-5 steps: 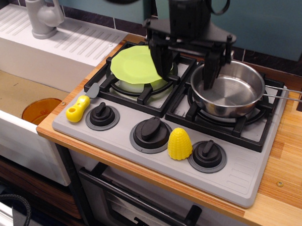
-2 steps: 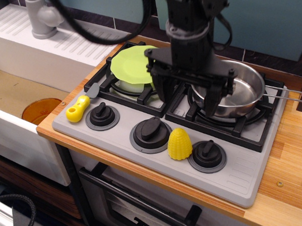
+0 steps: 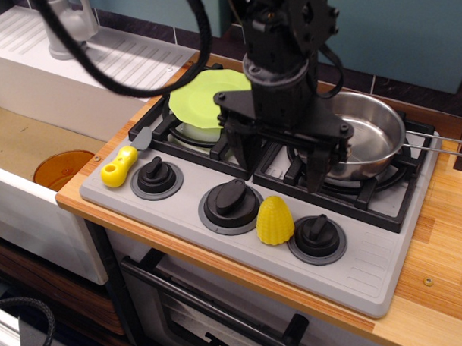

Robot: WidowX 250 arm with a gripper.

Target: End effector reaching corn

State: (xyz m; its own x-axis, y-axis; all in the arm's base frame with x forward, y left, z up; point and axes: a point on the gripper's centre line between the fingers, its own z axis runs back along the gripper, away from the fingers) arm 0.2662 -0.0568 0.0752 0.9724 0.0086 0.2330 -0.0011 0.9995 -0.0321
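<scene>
The corn is a small ribbed yellow cone standing upright on the grey stove front, between the middle knob and the right knob. My black gripper hangs above the burner grates just behind the corn, its two long fingers spread wide apart and pointing down. Its left finger is over the gap between the burners and its right finger is in front of the pan. The gripper is open, empty, and a short way above and behind the corn.
A steel pan sits on the right burner, its handle reaching right. A green plate lies on the left burner. A yellow-handled utensil lies by the left knob. A sink with an orange bowl is at left.
My gripper has moved forward and down from over the back of the burners toward the corn, staying open. The corn, pan and plate have not moved.
</scene>
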